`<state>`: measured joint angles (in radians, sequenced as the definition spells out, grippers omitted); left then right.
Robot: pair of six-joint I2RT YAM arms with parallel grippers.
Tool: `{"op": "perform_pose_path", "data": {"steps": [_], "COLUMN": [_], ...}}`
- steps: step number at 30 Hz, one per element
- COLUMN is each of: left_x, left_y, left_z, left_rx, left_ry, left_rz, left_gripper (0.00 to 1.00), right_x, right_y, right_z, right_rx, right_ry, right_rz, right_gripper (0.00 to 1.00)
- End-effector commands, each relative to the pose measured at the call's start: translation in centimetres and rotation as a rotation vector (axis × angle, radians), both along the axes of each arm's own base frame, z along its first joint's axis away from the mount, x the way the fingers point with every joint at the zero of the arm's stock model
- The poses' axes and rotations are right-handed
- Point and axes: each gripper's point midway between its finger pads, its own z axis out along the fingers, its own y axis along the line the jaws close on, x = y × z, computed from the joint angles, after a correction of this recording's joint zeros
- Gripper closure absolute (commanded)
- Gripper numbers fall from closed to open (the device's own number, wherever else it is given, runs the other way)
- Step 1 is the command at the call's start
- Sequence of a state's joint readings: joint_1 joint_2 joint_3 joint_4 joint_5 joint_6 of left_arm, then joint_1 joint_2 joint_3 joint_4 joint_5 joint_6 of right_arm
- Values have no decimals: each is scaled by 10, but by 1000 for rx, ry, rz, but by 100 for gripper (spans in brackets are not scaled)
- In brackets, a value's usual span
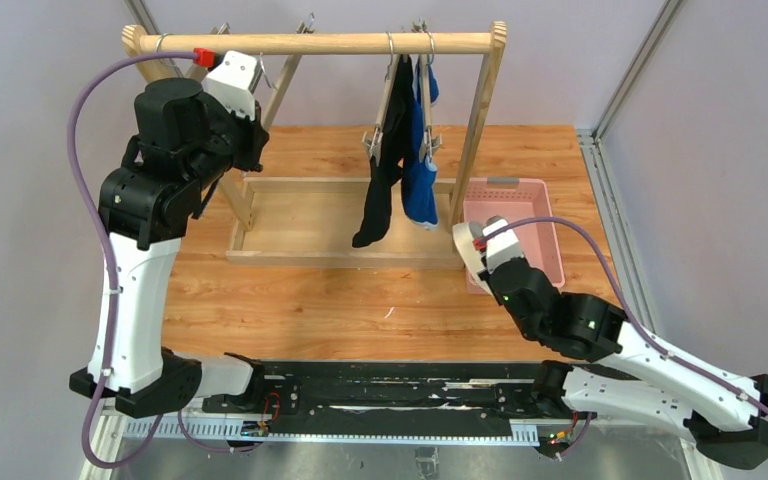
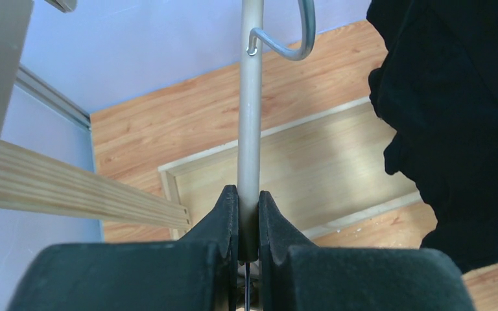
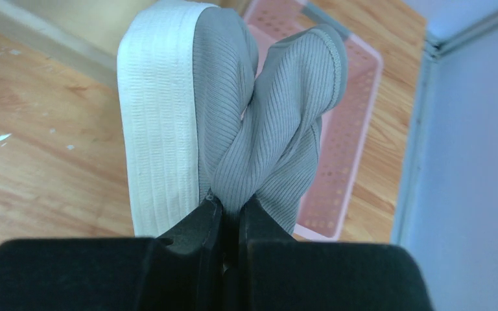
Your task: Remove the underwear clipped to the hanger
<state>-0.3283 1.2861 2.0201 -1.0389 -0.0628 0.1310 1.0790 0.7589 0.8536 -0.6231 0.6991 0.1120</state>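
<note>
Right tool [image 3: 231, 207] pinches the grey underwear [image 3: 279, 116] beside the pink basket [image 1: 540, 215], left tool [image 2: 248, 201] clamps a bare hanger rod [image 2: 251, 97]; releasing it into that basket looks next.

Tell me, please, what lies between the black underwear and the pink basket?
In the top view, the blue underwear and the rack's wooden leg lie between the black underwear and the pink basket.

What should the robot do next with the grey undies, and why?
Probably swing the right hand over the pink basket and let go: it is shut on the grey underwear, which is off the rack, just beside the basket's left edge.
</note>
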Motion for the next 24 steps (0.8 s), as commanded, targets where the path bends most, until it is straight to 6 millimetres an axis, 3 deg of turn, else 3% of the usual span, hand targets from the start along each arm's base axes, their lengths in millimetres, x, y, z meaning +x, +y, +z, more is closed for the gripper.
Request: {"op": "perform_pose_path", "data": {"steps": [1, 11, 24], "left_x": [3, 20, 48], "left_y": [8, 19, 58], "left_z": [31, 45, 42], "left_rx": [-2, -11, -42], "left_ry": [-91, -117, -94], "left_rz": [23, 59, 86], "left_gripper": [100, 100, 100], "right_x": [5, 5, 18], "right_y": [-52, -121, -107], "right_z": [30, 63, 52], "right_rx": [-7, -2, 12], "right_ry": [-126, -311, -257], "right_rz": [-222, -584, -550], "right_gripper": [99, 100, 99]}}
